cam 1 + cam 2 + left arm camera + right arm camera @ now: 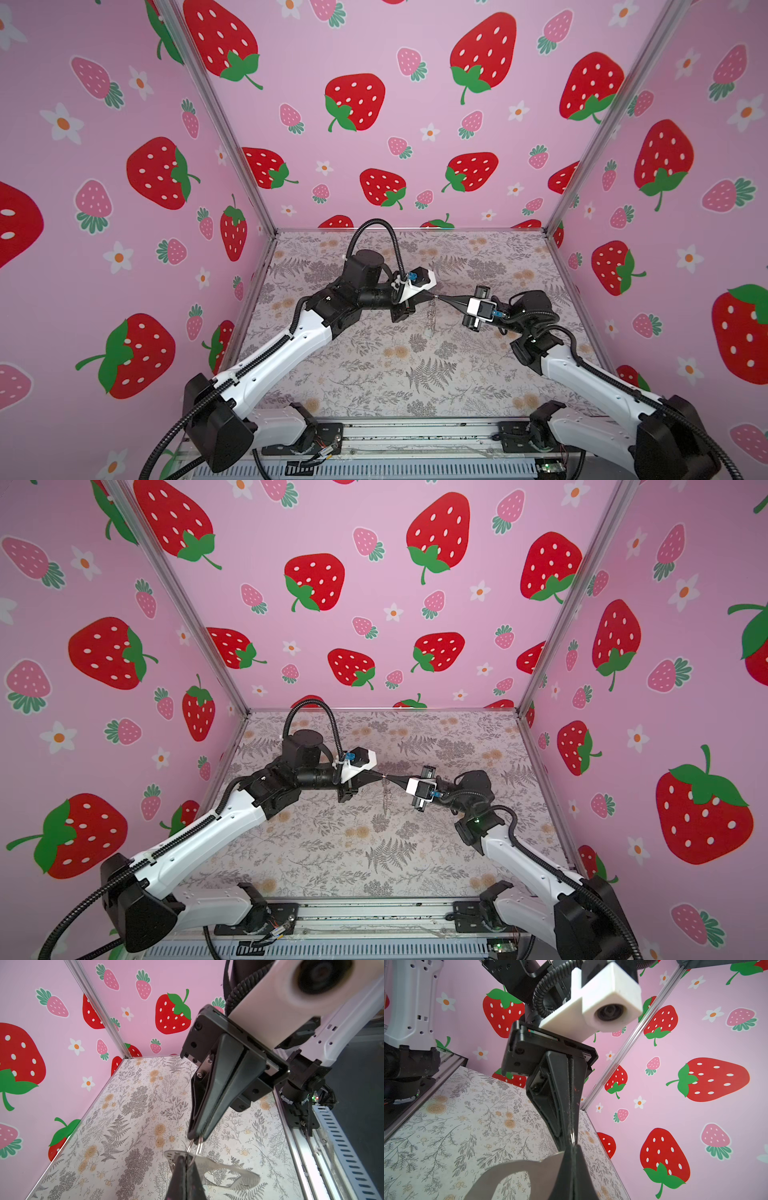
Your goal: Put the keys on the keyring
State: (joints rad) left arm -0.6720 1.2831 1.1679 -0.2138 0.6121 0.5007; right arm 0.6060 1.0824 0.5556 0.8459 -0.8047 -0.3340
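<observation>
The keyring, a flat grey crescent plate (239,1176), hangs in the air over the middle of the table, between both grippers. My left gripper (184,1157) is shut on a silver ring at the plate's upper edge. The ring (198,1147) threaded through that edge is pinched by my right gripper (195,1138), which is also shut. In the right wrist view the plate (520,1166) sits beside my right gripper (572,1148), and the left gripper (571,1141) meets it tip to tip. In both top views the fingertips touch (436,296) (385,776) and the plate (431,318) dangles below. The keys are out of view.
The floral table surface (374,365) lies well below the held plate. Pink strawberry walls (374,124) close the back and both sides, with metal corner posts (232,137). A metal rail (415,436) with the arm bases runs along the front edge.
</observation>
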